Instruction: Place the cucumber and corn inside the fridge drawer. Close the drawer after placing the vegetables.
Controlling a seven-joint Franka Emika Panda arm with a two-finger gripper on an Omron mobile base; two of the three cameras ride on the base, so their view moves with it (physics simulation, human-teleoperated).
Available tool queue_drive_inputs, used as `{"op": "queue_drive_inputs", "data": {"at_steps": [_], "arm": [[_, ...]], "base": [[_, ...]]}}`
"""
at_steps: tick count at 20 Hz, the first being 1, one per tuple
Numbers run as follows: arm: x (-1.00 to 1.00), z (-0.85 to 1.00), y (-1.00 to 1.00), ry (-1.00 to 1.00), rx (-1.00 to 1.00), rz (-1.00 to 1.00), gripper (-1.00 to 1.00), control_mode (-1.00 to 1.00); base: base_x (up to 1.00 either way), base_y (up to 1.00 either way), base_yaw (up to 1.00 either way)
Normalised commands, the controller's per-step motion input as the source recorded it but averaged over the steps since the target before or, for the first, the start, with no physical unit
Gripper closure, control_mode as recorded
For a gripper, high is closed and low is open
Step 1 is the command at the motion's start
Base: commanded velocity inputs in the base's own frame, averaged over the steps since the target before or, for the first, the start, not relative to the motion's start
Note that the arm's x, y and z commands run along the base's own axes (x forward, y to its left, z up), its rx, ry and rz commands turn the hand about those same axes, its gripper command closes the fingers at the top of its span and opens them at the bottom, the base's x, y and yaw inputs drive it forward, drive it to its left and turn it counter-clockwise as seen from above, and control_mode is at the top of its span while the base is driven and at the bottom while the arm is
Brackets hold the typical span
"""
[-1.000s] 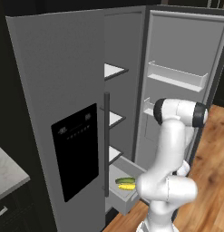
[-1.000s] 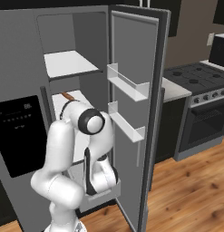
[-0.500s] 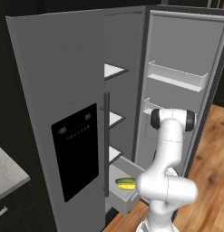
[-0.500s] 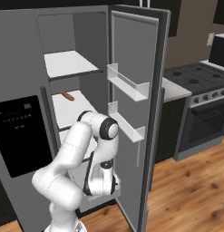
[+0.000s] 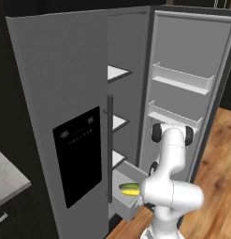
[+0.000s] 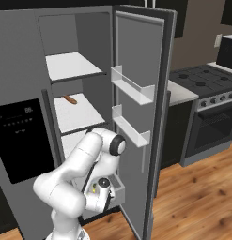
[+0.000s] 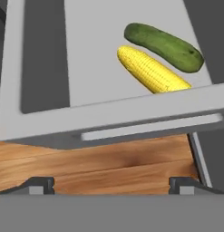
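pincer (image 7: 111, 183): open wide, its two dark tips far apart at the bottom of the hand view, gripping nothing; it hangs low in front of the pulled-out drawer, over the wooden floor (image 7: 118, 165)
fridge drawer (image 7: 131, 118): pulled out, its flat light grey front just ahead of the pincer tips and running across the hand view; in the left base view it juts from the bottom of the fridge beside the arm (image 5: 131, 205)
cucumber (image 7: 164, 46): dark green, lying flat on the drawer floor beyond the front wall, ahead of the pincer and toward its right tip; apart from the pincer
corn (image 7: 149, 70): yellow cob lying alongside the cucumber on the side nearer the pincer, the two parallel and just beside each other; its near end is hidden behind the drawer's front wall
cucumber and corn from the left base view: a green and yellow pair in the open drawer, close to the arm's lower body (image 5: 129, 188)
fridge door (image 6: 141, 117): swung open beside the arm, with white door bins (image 6: 132, 85) above the pincer
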Motion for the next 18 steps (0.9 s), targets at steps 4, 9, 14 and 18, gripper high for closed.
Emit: {"op": "queue_drive_inputs", "data": {"at_steps": [4,9,14,18], "arm": [[0.67,0.08,0.40,-0.15,0.06,0.07,-1.00,-1.00],[0.51,-0.02,0.25,-0.12,0.06,0.09,-1.00,-1.00],[-0.55,0.44,-0.09,-0.08,0.00,-0.05,-1.00,-1.00],[-0.77,0.44,-0.26,0.04,0.00,-0.20,-1.00,-1.00]], "base": [[0.00,0.00,0.00],[0.00,0.00,0.00],[0.00,0.00,0.00],[0.00,0.00,0.00]]}}
